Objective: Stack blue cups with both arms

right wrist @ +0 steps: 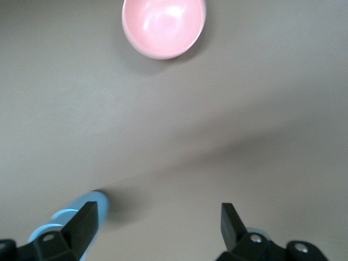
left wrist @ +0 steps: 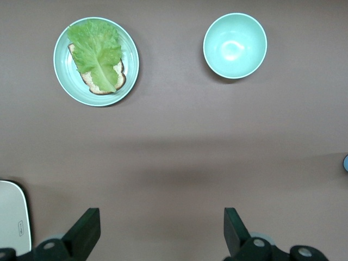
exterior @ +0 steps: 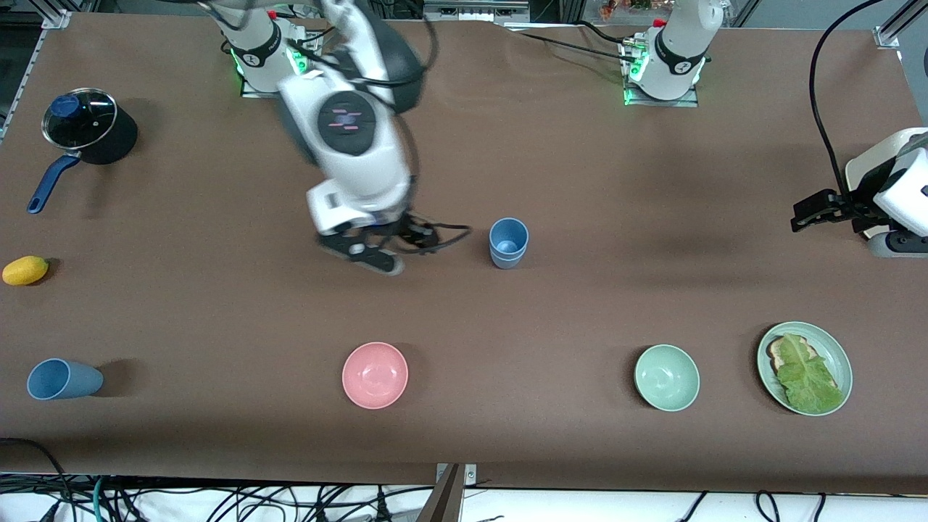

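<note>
1. Nearest the front camera sit 4 things in a row along the table: a pink bowl, a pale green bowl, a green plate carrying bread under a lettuce leaf, and a lone blue cup lying on its side at the right arm's end, its mouth facing 9 o'clock in the front view.
2. Near the table's middle stands the cup stack, upright, 1 blue cup nested inside another, farther from the camera than both bowls.
3. Right gripper hangs high over the table just beside the stack, at the stack's 9 o'clock in the front view. Its fingers are spread wide and hold nothing; in the right wrist view the stack shows partly past one finger, apart from it, with the pink bowl at 12 o'clock.
4. Left gripper waits over the left arm's end of the table, fingers wide apart and empty. Its wrist view looks down on the plate and the pale green bowl.
5. At the right arm's end, a black pot with a glass lid and blue handle stands farthest from the camera, and a yellow lemon lies between it and the lone cup.
</note>
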Tool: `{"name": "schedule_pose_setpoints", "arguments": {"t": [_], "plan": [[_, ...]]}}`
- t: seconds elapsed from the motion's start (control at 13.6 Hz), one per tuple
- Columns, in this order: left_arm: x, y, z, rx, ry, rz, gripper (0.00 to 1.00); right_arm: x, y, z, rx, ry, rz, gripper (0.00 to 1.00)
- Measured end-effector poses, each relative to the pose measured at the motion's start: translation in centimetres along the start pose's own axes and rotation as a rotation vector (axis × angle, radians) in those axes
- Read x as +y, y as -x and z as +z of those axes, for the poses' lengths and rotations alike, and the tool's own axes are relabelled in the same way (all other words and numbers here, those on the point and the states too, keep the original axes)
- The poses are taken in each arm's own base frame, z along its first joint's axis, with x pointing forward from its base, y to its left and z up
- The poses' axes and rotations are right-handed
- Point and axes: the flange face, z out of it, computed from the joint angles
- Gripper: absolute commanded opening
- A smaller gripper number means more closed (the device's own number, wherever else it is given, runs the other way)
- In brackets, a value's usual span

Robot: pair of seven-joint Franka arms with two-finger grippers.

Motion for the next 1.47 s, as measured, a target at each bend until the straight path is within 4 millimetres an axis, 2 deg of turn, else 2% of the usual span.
{"name": "schedule_pose_setpoints", "arguments": {"t": [0.15,0.29,0.51,0.59,0.73,0.95,1.1,1.47], "plan": [[0.1,0.0,0.4,-0.007,0.0,0.003,1.0,5.8,-3.6,-3.0,-0.029,0.04,-0.069,1.0],[0.1,0.1,0.5,-0.01,0.0,0.002,1.0,11.5,-7.0,-4.8,-0.049,0.076,-0.16,1.0],[0.0,0.1,0.5,-0.015,0.001,0.002,1.0,21.4,-11.8,-7.9,-0.105,-0.028,-0.192,1.0],[0.1,0.2,0.6,-0.023,0.001,0.002,1.0,25.0,-12.6,-9.1,-0.109,-0.051,-0.176,1.0],[0.0,0.3,0.7,-0.03,0.001,0.003,1.0,29.8,-11.9,-11.2,-0.108,-0.06,-0.141,1.0],[0.0,0.3,0.8,-0.033,0.002,0.003,1.0,33.5,-9.3,-12.5,-0.11,-0.038,-0.151,1.0],[0.0,0.3,0.9,-0.036,0.002,0.003,1.0,34.9,-9.1,-12.2,-0.115,-0.027,-0.169,1.0],[0.3,0.3,0.9,-0.038,0.002,0.008,1.0,34.0,-9.0,-12.0,-0.102,-0.002,-0.197,1.0]]}}
